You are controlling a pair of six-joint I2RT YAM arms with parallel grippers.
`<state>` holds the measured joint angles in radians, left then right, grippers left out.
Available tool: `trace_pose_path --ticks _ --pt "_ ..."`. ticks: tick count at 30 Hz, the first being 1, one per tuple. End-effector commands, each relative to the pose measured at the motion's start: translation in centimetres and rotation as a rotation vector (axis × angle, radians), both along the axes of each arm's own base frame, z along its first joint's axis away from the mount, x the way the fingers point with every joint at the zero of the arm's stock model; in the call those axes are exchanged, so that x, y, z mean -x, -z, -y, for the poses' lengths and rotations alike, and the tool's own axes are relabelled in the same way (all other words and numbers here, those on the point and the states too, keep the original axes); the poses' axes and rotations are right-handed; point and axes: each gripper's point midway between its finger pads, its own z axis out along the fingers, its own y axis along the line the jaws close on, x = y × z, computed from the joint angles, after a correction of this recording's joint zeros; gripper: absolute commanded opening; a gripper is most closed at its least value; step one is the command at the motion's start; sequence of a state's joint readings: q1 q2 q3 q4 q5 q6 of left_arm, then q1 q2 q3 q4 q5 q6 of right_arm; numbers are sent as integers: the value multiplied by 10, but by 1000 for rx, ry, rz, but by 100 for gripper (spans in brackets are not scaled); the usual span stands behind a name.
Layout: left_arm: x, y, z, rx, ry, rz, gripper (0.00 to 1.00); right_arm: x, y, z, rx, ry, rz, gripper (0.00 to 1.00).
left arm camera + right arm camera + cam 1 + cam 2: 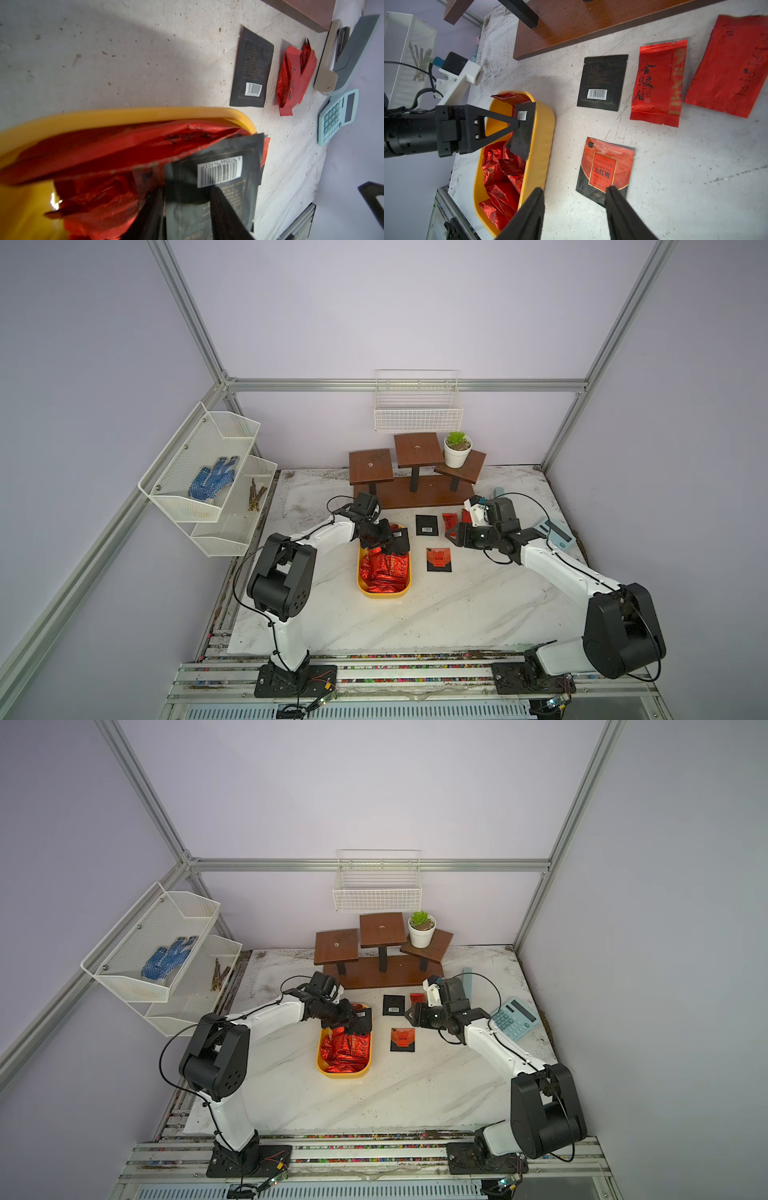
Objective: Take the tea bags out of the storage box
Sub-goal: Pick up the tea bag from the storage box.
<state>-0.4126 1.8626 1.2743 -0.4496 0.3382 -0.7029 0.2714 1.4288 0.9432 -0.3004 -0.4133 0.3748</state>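
Note:
The yellow storage box (384,594) (542,145) sits mid-table, full of crinkled red foil tea bags (384,570) (502,176). Over its far end my left gripper (390,545) (187,193) is open at a black barcode tea bag (220,172) (523,128), which is tilted up above the rim. Right of the box, a black barcode sachet (427,525), an emblem sachet (439,559) (606,168) and two red sachets (658,83) (729,66) lie on the table. My right gripper (451,535) (575,189) hangs open and empty over the table near the emblem sachet.
A wooden tiered stand (415,472) with a potted plant (457,450) stands behind the box. A blue calculator (559,537) and a stapler (342,56) lie at the right. White wire baskets (417,414) (208,472) hang on the back and left walls.

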Motion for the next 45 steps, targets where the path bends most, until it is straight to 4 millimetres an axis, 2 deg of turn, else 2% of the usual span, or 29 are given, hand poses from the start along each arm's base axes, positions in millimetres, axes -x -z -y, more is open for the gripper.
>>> trace_pose_path --ticks 1,7,16,23,31,38,45 --pt "-3 -8 5 48 1 23 32 3 5 -2 4 -12 -1 53" --pt "-1 -10 1 61 -20 24 18 4 4 -1 7 -12 0 53" --pt "4 -32 -10 72 -45 59 0 5 -2 -2 -4 -12 10 53" --pt "8 -59 -16 75 -47 96 0 9 -16 -3 -18 -19 29 53" --pt "13 -95 -19 75 -31 148 0 14 -42 -4 -45 -25 67 53" --pt "15 -133 -10 133 -7 201 0 21 -66 -2 -58 -21 110 53" --pt "21 -165 32 201 80 241 0 31 -95 6 -67 2 179 53"
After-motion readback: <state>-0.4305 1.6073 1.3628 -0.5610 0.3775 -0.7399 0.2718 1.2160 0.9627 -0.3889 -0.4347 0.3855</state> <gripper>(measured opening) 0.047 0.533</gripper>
